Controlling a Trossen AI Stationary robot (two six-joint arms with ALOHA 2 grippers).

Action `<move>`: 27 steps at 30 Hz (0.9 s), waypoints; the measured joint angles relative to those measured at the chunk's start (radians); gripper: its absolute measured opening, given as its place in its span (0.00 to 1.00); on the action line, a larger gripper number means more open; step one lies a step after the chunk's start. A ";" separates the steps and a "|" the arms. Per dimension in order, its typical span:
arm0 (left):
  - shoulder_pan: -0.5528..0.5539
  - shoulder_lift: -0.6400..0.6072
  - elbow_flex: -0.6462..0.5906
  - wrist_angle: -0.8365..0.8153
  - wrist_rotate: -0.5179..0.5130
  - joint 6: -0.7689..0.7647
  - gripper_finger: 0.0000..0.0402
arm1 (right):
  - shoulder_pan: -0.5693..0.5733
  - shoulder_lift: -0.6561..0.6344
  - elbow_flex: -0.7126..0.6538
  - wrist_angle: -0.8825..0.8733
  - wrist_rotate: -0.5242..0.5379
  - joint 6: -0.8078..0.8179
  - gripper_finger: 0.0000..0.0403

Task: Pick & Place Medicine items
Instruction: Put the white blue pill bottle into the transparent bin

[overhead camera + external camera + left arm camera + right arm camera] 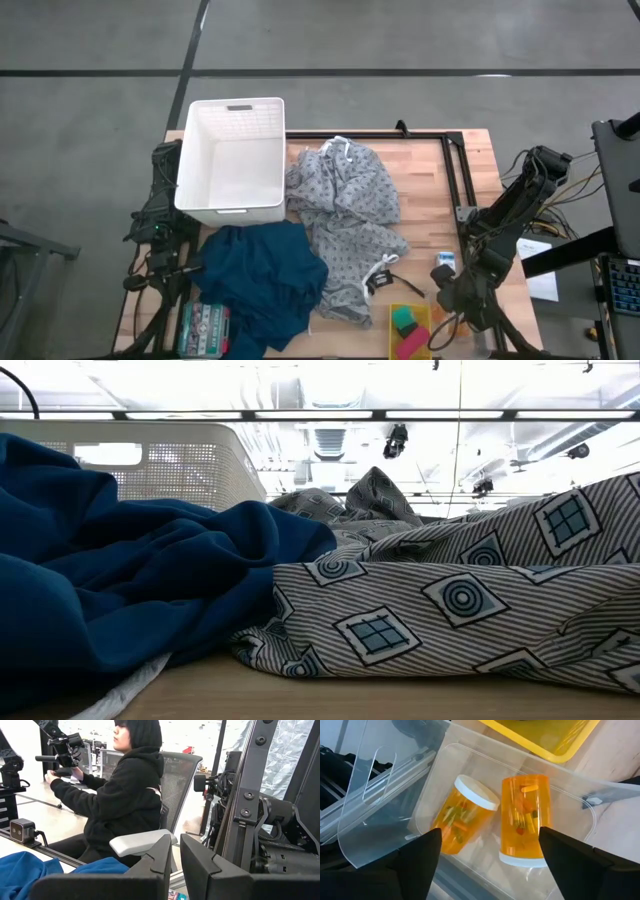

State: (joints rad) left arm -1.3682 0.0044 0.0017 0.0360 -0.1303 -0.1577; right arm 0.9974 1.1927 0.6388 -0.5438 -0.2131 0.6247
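Two orange pill bottles with white caps, one [462,815] beside the other [524,820], lie on their sides in a clear plastic bin [445,760]. My right gripper [490,855] hangs over them, open, slanting down, one finger on either side of the pair and touching nothing. In the high view it is at the near right of the table [455,295], next to a small white carton with blue print [444,262] lying on the wood. My left gripper [175,865] waits over the table's left side, level, shut on nothing.
A yellow tray [425,318] with green and pink blocks sits next to the bin. A grey patterned cloth [350,220], a blue cloth [262,275], a white basket [232,158] and a flat green-and-white box [205,325] fill the middle and left. A person [125,795] sits beyond the table.
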 joint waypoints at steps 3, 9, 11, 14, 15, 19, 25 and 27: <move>0.000 0.000 0.000 0.000 0.000 0.000 0.12 | -0.001 0.000 0.002 0.001 0.003 -0.001 0.85; 0.000 0.000 0.000 0.000 0.000 0.000 0.12 | -0.001 0.000 0.088 0.001 0.005 -0.056 0.88; 0.000 0.000 0.000 0.000 0.000 0.000 0.12 | -0.001 0.000 0.130 0.002 0.009 -0.057 0.88; 0.000 0.000 0.000 0.000 0.000 0.000 0.12 | -0.001 0.000 0.195 -0.009 0.056 -0.061 0.86; 0.000 0.000 0.000 0.000 0.000 0.000 0.12 | -0.001 -0.001 0.221 -0.019 0.083 -0.069 0.86; 0.000 0.000 0.000 0.000 0.000 0.000 0.12 | -0.003 -0.004 0.337 -0.072 0.225 -0.173 0.83; 0.000 0.000 0.000 0.000 0.000 0.000 0.12 | -0.004 -0.005 0.504 -0.136 0.437 -0.421 0.81; 0.000 0.000 0.000 0.000 0.000 0.000 0.12 | -0.016 -0.006 0.538 -0.138 0.485 -0.470 0.81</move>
State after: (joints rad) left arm -1.3682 0.0044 0.0020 0.0360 -0.1304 -0.1577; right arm 0.9815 1.1870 1.1768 -0.6818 0.2715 0.1545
